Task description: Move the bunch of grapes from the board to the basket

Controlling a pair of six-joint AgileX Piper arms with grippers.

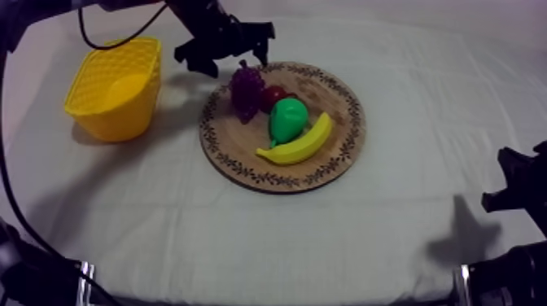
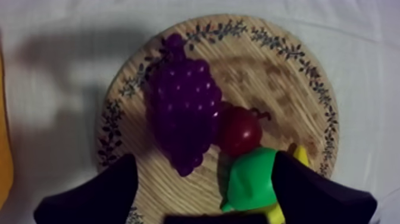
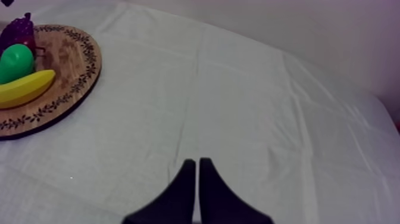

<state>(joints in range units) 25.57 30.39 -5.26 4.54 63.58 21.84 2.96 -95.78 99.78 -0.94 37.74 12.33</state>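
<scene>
Bunch of grapes (image 1: pixel 245 91) lies flat, stem toward board (image 1: pixel 335 94) rim

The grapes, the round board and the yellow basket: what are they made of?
Grapes: probably moulded plastic, judging by the smooth, slightly glossy purple beads. Board: looks like wood, matt, with visible grain and a dark leaf pattern round the rim. Basket: likely plastic, an even bright yellow with a lattice wall.

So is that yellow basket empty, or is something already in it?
Empty, it seems: the top view shows only bare yellow inside the basket, and the grapes lie on the wooden board.
</scene>
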